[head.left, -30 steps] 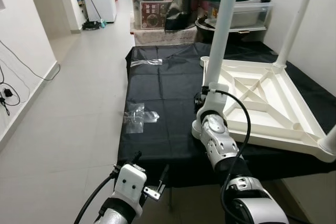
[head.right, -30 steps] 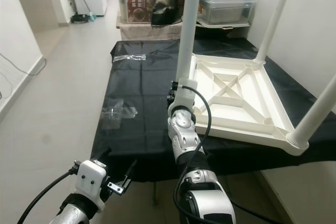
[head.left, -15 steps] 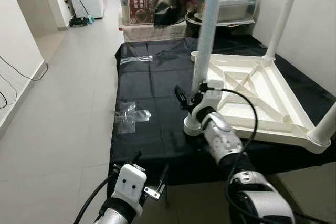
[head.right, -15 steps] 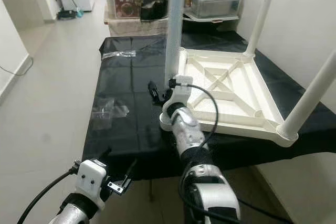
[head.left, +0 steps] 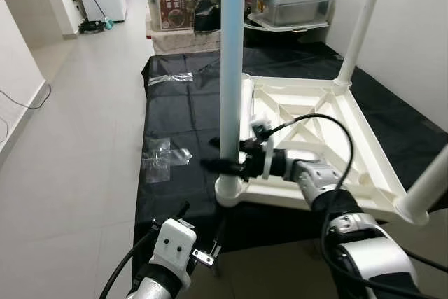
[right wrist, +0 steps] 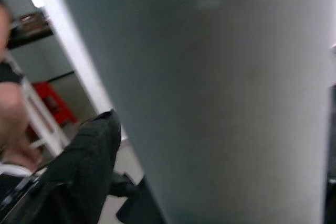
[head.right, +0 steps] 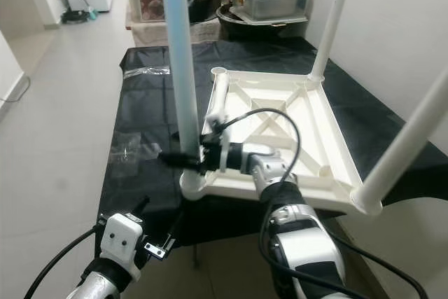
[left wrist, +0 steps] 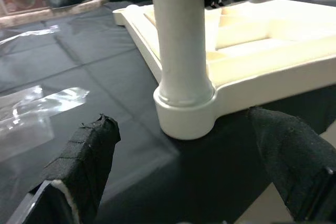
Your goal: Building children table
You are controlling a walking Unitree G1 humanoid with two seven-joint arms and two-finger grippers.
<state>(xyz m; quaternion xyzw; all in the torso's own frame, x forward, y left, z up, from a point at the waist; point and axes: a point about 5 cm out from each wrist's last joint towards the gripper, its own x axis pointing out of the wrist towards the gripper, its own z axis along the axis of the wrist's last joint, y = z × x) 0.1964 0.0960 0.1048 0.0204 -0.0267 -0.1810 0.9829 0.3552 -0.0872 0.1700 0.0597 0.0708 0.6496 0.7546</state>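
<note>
While the left gripper point(left wrist: 184, 182) hangs spread wide, we see the right gripper point(head.left: 225, 164), arm level, clasping the table leg point(head.left: 231, 82).

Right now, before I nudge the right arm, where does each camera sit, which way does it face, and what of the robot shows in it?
Left and right eye views: on the head, looking forward and down at the upturned white table on the black cloth; both arms show, with the right gripper at the near table leg.
Left wrist view: along the left gripper, fingers apart, facing that leg's corner socket.
Right wrist view: pressed close against the leg; one black finger shows.
Shared: the near leg.
</note>
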